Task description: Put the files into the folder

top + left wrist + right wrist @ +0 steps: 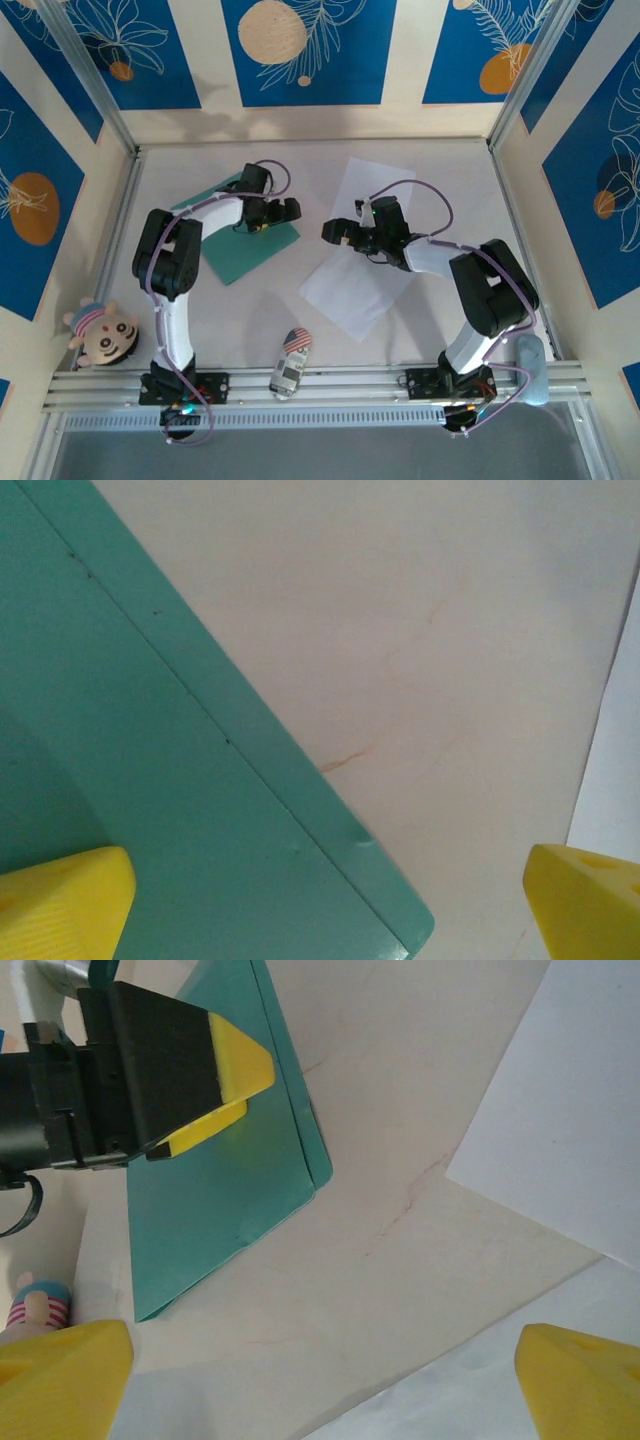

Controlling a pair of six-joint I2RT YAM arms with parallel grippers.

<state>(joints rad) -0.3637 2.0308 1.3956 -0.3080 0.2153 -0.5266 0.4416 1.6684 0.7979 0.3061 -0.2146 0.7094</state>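
The teal-green folder [238,250] lies shut and flat on the table, left of centre. My left gripper [282,212] is open over its right corner. In the left wrist view the folder [150,780] lies between the wide-apart yellow fingertips [65,900]. Two white files lie to the right: one sheet [385,190] further back and another [352,290] nearer, overlapping under my right arm. My right gripper [335,232] is open and holds nothing, at the nearer sheet's left edge. The right wrist view shows the folder [230,1180], the left gripper [215,1090] and both sheets [570,1110] [450,1400].
A toy car [290,362] sits by the front rail between the arm bases. A small doll [100,332] lies at the front left, and its head [35,1310] peeks into the right wrist view. Bare table [310,230] separates the folder from the sheets.
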